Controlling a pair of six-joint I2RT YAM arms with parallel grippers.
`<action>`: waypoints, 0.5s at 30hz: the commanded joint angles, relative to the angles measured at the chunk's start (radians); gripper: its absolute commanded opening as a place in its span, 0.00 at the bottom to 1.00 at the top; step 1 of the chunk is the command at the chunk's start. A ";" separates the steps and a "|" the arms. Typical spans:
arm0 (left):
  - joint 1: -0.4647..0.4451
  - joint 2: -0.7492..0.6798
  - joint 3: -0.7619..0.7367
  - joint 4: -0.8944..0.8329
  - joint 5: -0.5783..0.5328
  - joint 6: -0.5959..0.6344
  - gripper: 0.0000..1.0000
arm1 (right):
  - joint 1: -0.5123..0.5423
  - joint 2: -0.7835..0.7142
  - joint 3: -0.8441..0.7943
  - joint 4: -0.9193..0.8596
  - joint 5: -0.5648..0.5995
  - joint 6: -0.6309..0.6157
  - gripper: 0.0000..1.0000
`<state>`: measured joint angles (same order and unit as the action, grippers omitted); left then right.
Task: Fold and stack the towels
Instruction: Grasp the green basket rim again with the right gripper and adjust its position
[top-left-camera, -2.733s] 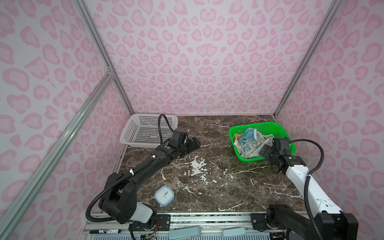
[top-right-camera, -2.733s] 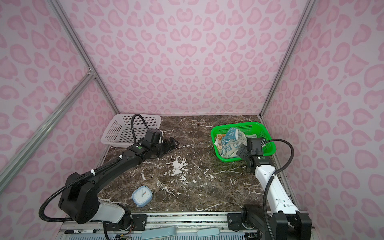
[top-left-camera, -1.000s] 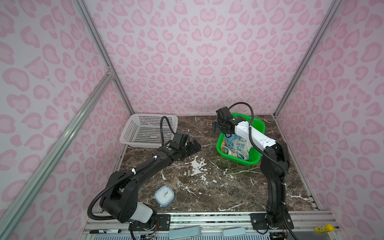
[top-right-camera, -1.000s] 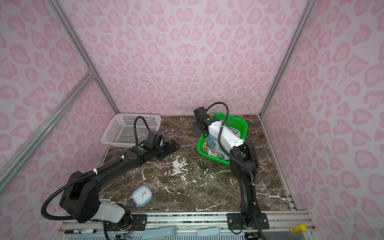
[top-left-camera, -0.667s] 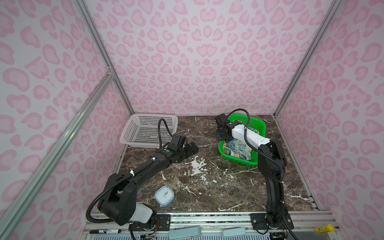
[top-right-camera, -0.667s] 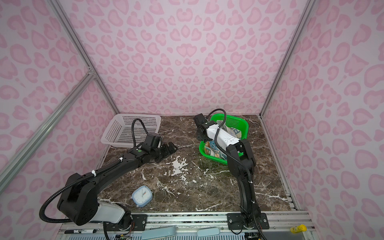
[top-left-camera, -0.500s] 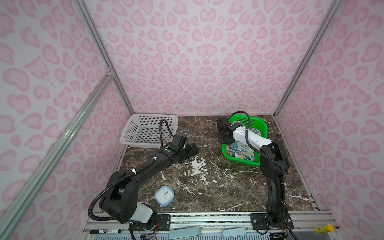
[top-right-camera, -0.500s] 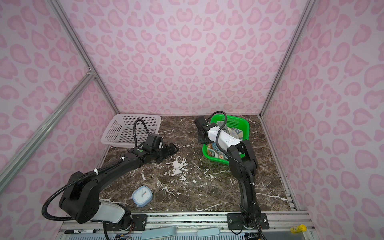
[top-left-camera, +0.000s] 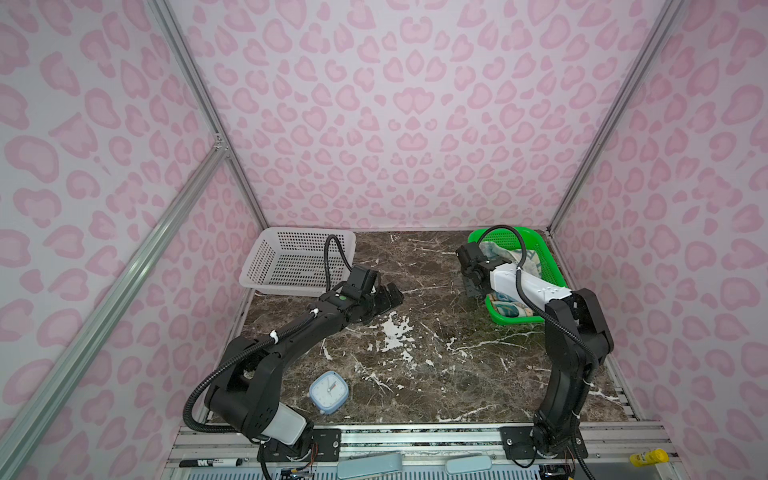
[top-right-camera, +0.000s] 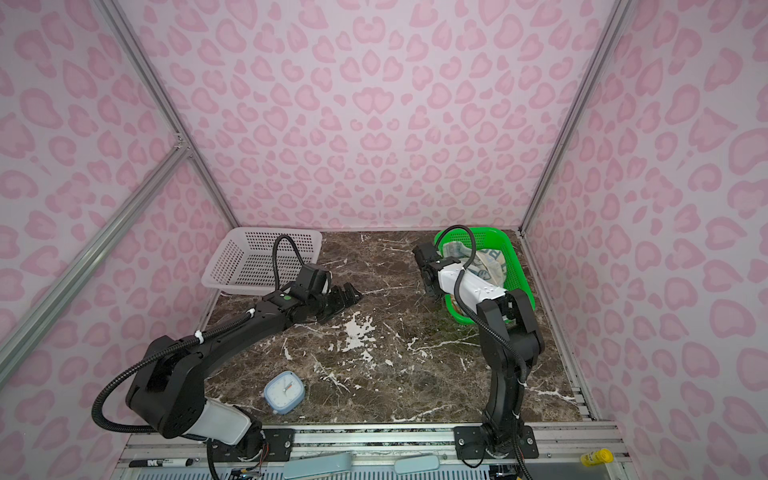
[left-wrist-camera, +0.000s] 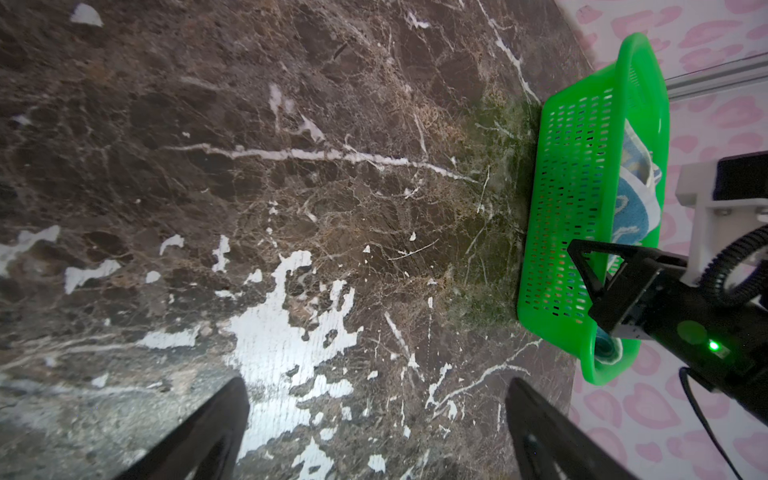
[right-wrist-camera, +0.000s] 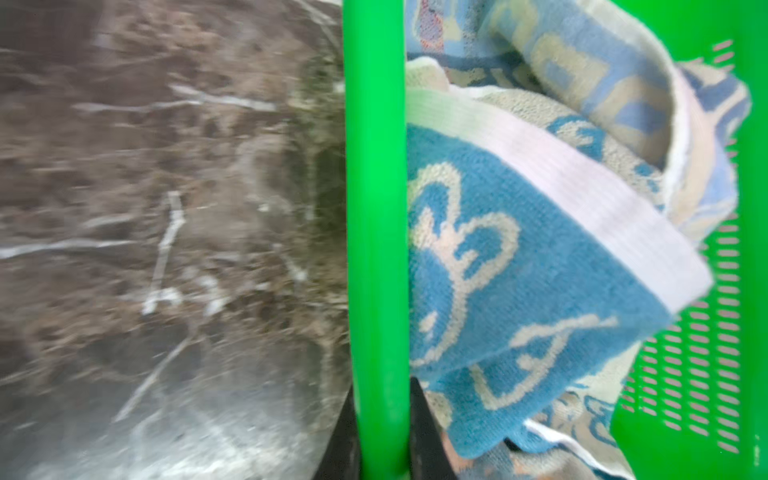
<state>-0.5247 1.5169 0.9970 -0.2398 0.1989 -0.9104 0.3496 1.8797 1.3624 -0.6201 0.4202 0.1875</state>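
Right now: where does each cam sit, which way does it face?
Top views: stereo pair, high in front, looking down toward back wall; left gripper and right gripper show.
Left wrist: on left arm, faces across table to green basket; own open fingers show.
Right wrist: on right arm, close on green basket rim and towels; own fingers clamp the rim.
Shared: green basket, all views.

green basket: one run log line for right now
right gripper: shut on green basket rim | left gripper: open, holding nothing, over marble table | towels: crumpled in basket, not yet folded
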 joint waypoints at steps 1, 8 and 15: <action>-0.007 0.014 0.019 0.028 0.000 -0.010 0.98 | -0.040 0.002 -0.014 -0.019 0.027 -0.034 0.02; -0.017 0.037 0.044 0.028 -0.004 -0.014 0.97 | -0.081 0.017 0.015 -0.024 0.025 -0.080 0.00; -0.021 0.038 0.041 0.046 0.005 -0.009 0.97 | -0.082 -0.010 -0.028 -0.010 0.006 -0.091 0.07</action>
<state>-0.5449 1.5520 1.0306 -0.2298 0.2008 -0.9169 0.2680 1.8755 1.3491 -0.6113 0.4515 0.1177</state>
